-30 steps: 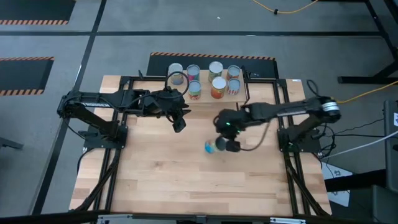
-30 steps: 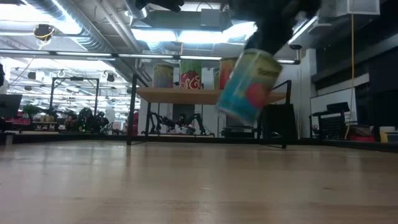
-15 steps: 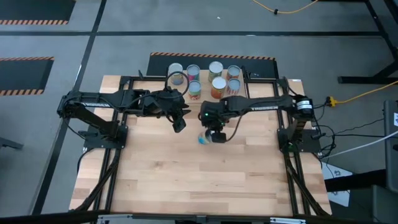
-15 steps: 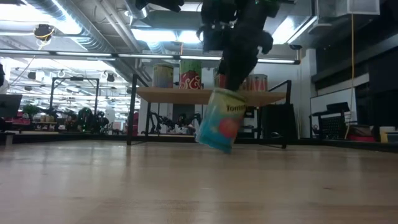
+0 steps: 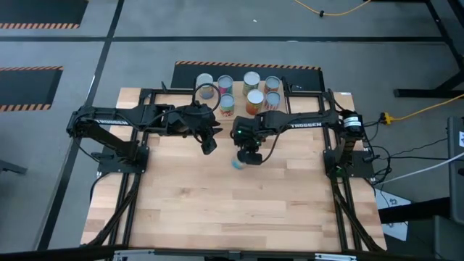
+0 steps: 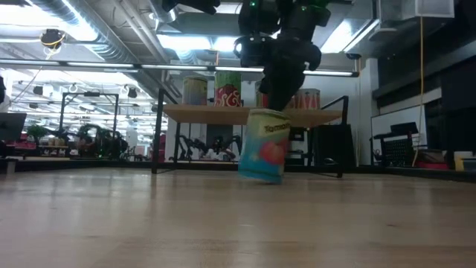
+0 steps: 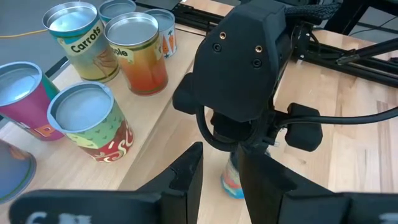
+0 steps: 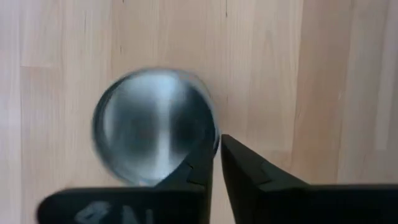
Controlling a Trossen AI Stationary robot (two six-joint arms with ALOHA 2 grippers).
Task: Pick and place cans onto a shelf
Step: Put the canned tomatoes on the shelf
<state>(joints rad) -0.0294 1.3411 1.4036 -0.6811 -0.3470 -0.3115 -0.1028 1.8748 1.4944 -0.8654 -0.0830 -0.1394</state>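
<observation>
While blue can [image 6: 264, 147] tilts on wooden tabletop [image 5: 217, 203], right jaws pinch its rim.

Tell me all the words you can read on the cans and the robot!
"Carrots": on the green-labelled can on the shelf.
"TROSSEN": on the right arm.
"Tomato", only just legible: on the blue can under the right gripper.
Letters on the orange can are partly hidden; other labels are unreadable.

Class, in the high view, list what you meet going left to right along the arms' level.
Left gripper → blue can → right gripper.
</observation>
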